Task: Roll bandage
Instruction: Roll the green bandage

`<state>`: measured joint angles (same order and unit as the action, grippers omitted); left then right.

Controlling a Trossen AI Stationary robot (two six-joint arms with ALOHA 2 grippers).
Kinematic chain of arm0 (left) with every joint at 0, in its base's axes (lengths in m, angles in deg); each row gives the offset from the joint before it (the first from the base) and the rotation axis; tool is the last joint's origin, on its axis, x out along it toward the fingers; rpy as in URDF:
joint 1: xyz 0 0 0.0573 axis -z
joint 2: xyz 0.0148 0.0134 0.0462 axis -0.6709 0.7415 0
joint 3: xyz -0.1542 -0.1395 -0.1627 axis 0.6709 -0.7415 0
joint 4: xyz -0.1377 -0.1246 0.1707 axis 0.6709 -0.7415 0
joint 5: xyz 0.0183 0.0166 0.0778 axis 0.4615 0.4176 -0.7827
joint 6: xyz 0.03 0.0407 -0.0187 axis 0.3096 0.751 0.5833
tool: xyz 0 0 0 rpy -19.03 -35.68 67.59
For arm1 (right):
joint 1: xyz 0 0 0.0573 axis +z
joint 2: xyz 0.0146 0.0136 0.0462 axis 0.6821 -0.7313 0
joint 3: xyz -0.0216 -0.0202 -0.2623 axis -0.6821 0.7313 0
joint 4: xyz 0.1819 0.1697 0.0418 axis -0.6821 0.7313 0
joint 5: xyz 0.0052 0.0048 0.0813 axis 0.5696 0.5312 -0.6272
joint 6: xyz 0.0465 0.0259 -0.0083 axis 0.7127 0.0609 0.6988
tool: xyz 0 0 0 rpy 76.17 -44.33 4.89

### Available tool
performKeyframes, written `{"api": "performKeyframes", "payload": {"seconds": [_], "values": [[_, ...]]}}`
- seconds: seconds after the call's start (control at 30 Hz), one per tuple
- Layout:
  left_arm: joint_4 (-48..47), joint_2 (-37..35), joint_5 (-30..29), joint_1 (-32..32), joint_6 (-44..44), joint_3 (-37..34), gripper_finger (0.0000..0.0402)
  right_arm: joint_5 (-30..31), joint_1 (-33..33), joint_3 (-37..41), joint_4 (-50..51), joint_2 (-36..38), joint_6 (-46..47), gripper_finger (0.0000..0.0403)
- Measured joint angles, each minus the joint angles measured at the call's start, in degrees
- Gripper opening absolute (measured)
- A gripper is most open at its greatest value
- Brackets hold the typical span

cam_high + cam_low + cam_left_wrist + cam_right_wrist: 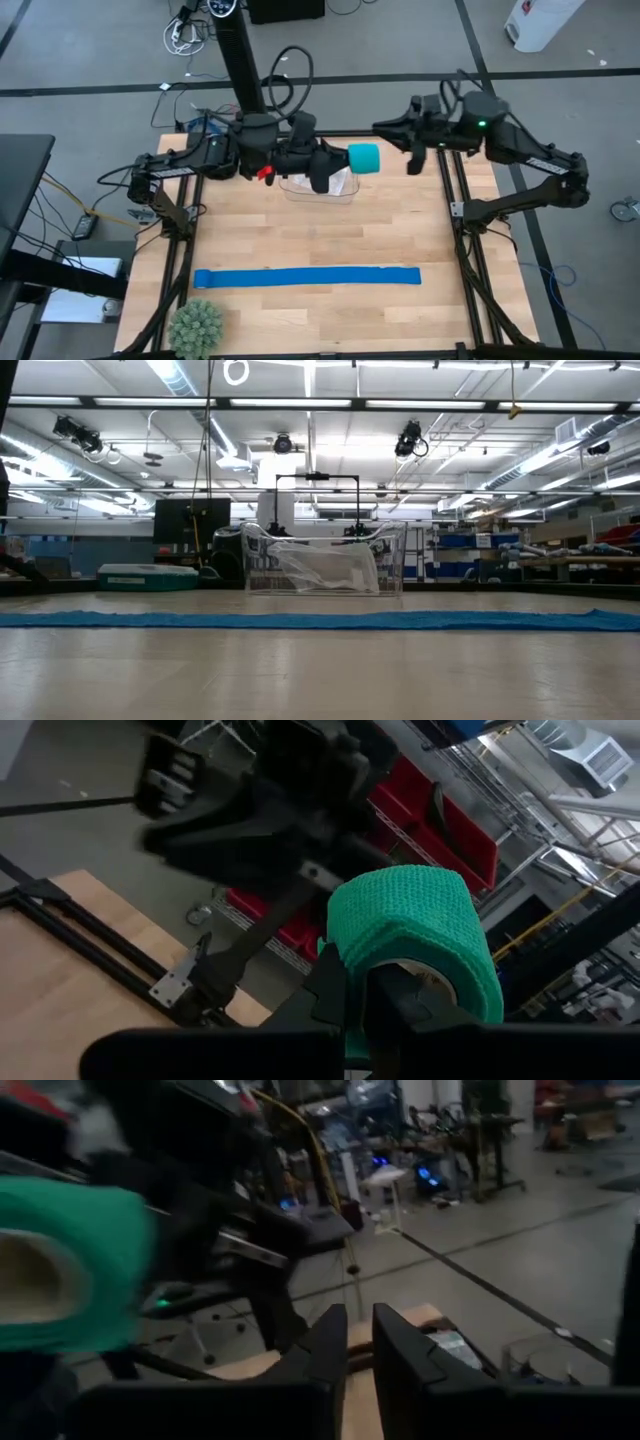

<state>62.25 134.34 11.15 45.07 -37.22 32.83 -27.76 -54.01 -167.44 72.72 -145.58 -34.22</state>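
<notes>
Gripping the bandage (364, 158), the left gripper (345, 160) hangs above the far middle of the table (300, 240), its fingers (340, 995) closed on the teal-green roll. The left wrist view shows the roll's wound fabric wrapped round a pale core, clamped between the two dark fingers. The right gripper (412, 158) hangs just beside the roll on its other side, apart from it, and its fingers (400, 1355) stand close together with only a narrow slit between them and nothing held.

Largest on the wooden table is the blue strip (306, 277), lying flat and stretched across the near half; the low view shows it as a long blue band (320, 620) running nearly the table's whole width. Behind it, at the far middle, stands a clear plastic container (320, 186), below the left gripper, with crumpled clear film inside it (330, 568). A small green spiky plant (195, 325) sits at the near left corner, just beside the blue strip's left end.
</notes>
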Motion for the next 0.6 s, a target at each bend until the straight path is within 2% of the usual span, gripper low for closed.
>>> {"api": "performKeyframes", "payload": {"seconds": [0.1, 0.27, 0.47, 0.6], "values": [[0.1, 0.0, 0.3, 0.2, 0.0, 0.0, 0.0021, -2.5, 0.0, 0.0, -0.2, 2.5, 0.2, 0.0057], [0.3, 0.0, 4.2, 0.2, -1.0, 0.0, 0.0021, -7.2, 1.7, 0.0, -0.2, 4.3, 0.3, 0.0084], [0.2, 0.0, 4.9, 0.1, -1.7, 0.0, 0.0021, -7.6, 5.3, 0.0, -0.7, 3.9, 1.4, 0.0126], [-3.3, 0.0, 4.9, 0.6, 0.3, 0.0, 0.0021, -7.6, 6.8, 0.0, -0.6, 3.9, 3.9, 0.0156]]}}
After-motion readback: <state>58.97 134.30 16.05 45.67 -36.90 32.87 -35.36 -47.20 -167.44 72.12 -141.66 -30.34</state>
